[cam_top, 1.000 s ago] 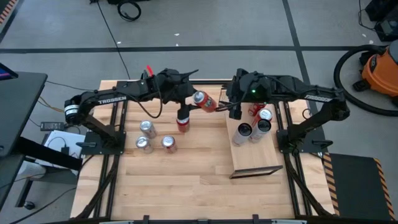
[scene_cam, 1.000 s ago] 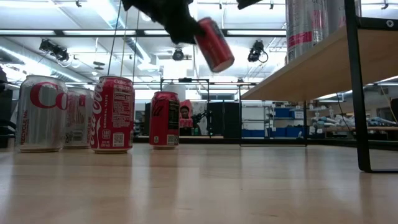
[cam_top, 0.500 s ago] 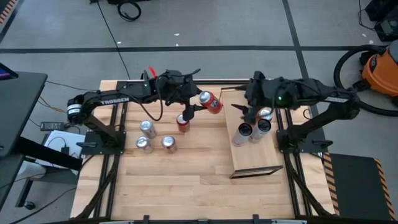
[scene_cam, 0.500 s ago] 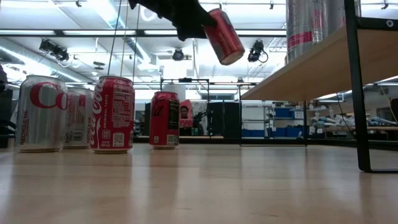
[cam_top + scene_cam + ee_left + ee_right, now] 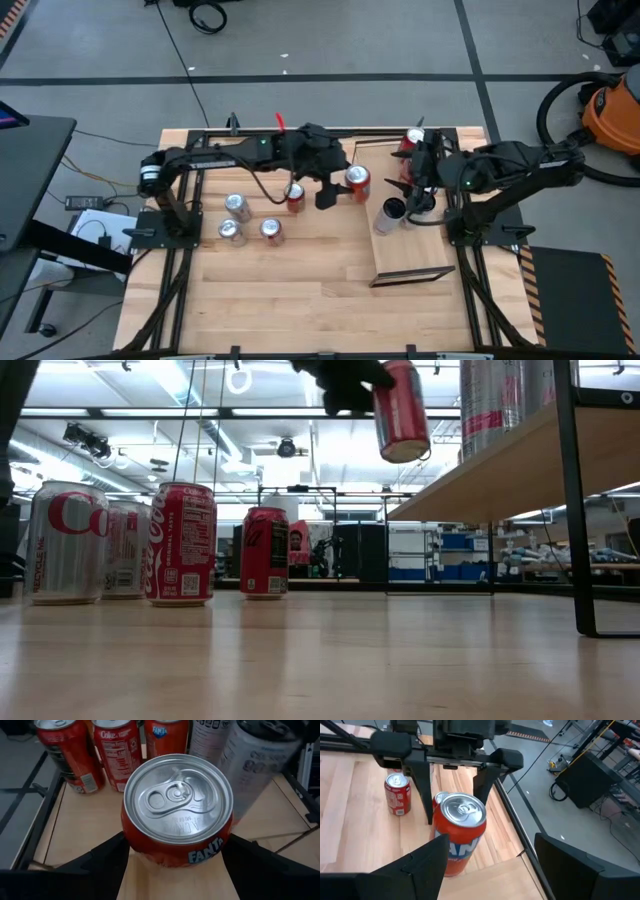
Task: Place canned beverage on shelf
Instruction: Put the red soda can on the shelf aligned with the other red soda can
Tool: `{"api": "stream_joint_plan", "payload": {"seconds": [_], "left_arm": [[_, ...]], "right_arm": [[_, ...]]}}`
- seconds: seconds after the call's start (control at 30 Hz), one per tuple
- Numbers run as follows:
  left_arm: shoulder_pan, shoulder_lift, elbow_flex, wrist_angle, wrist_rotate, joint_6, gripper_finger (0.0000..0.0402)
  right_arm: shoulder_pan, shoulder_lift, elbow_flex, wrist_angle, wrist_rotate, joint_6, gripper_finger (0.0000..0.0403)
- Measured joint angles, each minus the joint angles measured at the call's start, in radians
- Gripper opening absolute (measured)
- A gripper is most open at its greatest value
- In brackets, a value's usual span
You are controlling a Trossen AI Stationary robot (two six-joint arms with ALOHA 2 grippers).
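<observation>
We see the left gripper [image 5: 345, 190] with its jaws clamped on the sides of an orange Fanta can [image 5: 177, 807], carried high above the bench [image 5: 300, 270] just left of the shelf [image 5: 410, 262]. The right gripper [image 5: 408, 183], jaws open and empty, waits over the shelf's far end beside the cans [image 5: 392, 211] standing there. To place it well, we judge the can should stay upright and come down on bare board, away from its neighbours, before the jaws let go.
</observation>
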State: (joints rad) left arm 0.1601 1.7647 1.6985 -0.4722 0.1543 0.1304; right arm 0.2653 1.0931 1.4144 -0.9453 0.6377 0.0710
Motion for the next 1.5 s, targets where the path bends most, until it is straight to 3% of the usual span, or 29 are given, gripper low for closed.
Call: {"api": "stream_joint_plan", "payload": {"seconds": [0.27,1.07,1.5], "left_arm": [[-0.018,0.123,0.175,-0.085,-0.004,-0.015,0.0302],[-0.069,0.228,0.174,0.063,-0.034,0.050,0.0301],[-0.065,0.238,0.175,0.031,-0.058,0.053,0.0267]], "right_arm": [[0.057,-0.027,-0.005,-0.006,0.064,-0.006,0.0302],[0.134,-0.053,-0.005,-0.044,0.155,0.031,0.0302],[0.134,-0.053,-0.005,-0.054,0.154,0.042,0.0302]]}}
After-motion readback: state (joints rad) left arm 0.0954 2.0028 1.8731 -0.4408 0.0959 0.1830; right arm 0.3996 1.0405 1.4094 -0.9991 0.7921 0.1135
